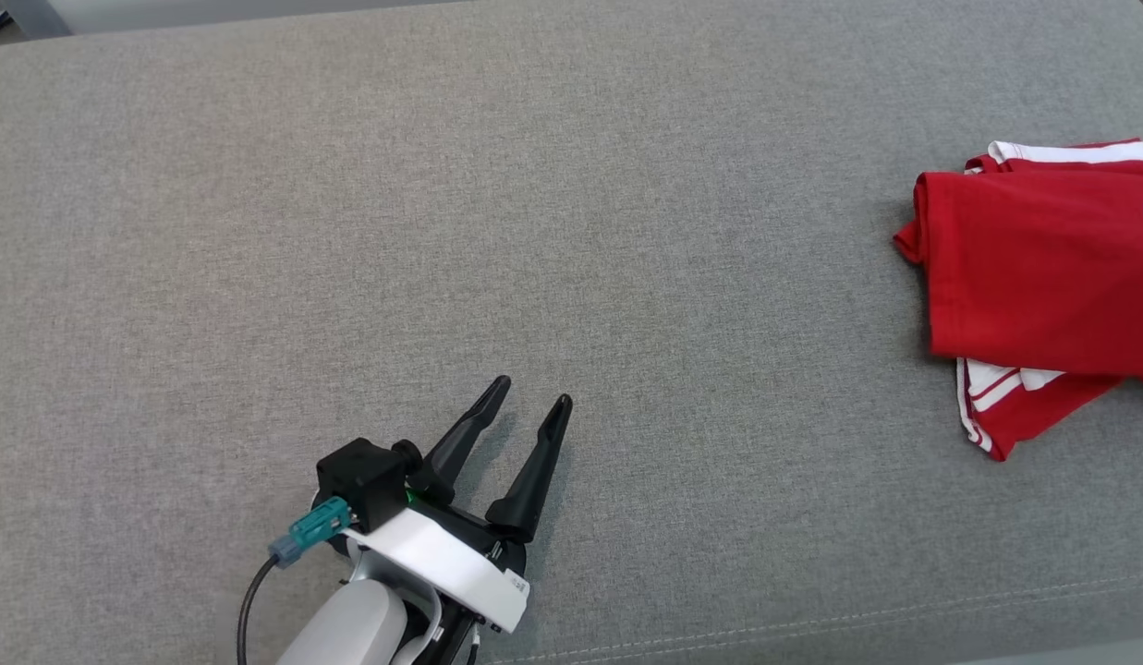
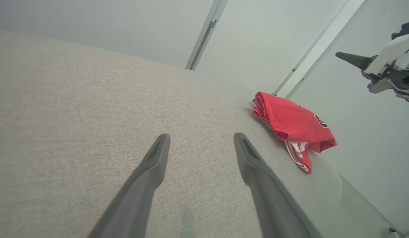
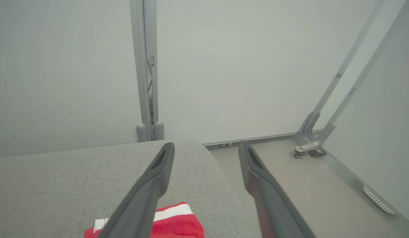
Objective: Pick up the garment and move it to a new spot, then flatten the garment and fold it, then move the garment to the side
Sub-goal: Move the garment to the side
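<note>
The folded red, white-striped fabric garment (image 1: 1042,268) is lying just below the wide-spread right gripper (image 3: 206,145), apparently being set aside, while the left gripper (image 1: 532,390) is hovering wide open, well apart.

No words or numbers are showing clearly enough to read. The red garment (image 2: 290,122) is showing a dark mark (image 2: 320,121), but it is looking too small to tell.

Left gripper (image 1: 534,391) low, fingers (image 1: 537,462) spread, empty, right gripper (image 3: 207,144) raised, fingers parted, empty
</note>
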